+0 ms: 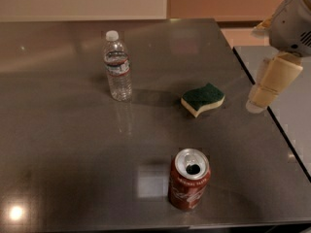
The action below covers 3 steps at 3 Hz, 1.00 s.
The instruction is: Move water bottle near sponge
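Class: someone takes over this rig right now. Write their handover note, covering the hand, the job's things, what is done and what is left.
Hand: up at the table's right edge, right of the sponge, carrying nothing.
Bottle: upright at the back left of the table, well apart from the sponge, untouched.
Sponge: mid-right, green side up.
Can: upright at the front, open, not part of the job.
Done: nothing yet.
Left: reach across to the bottle, grasp it, and set it down beside the sponge.
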Tool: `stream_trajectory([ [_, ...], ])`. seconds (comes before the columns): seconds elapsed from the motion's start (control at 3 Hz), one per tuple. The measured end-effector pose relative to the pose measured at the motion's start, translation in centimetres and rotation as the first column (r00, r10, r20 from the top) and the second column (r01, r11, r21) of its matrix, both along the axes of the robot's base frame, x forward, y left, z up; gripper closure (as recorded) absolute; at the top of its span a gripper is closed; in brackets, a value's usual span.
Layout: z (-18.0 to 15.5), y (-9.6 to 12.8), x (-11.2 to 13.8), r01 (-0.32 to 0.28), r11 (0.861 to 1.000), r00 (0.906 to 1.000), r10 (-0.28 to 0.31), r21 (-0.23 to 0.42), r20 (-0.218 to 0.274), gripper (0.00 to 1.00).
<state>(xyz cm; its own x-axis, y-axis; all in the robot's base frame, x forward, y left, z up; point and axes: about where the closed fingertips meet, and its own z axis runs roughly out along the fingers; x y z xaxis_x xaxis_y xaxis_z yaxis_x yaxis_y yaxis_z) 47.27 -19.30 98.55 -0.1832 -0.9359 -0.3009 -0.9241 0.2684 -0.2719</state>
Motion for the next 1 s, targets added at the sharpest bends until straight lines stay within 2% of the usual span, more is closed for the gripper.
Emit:
stream_trajectory([
  [0.33,0.3,2.1,2.0,-0.028,0.998,0.9995,0.028,0.063,0.012,0.0],
  [0.67,-0.3,5.0,4.1,-0.056,0.99,0.9983,0.053,0.133,0.023,0.0],
  [1.0,-0.8,8.4,6.2,-0.089,0.972,0.9956,0.08,0.218,0.049,0.0],
])
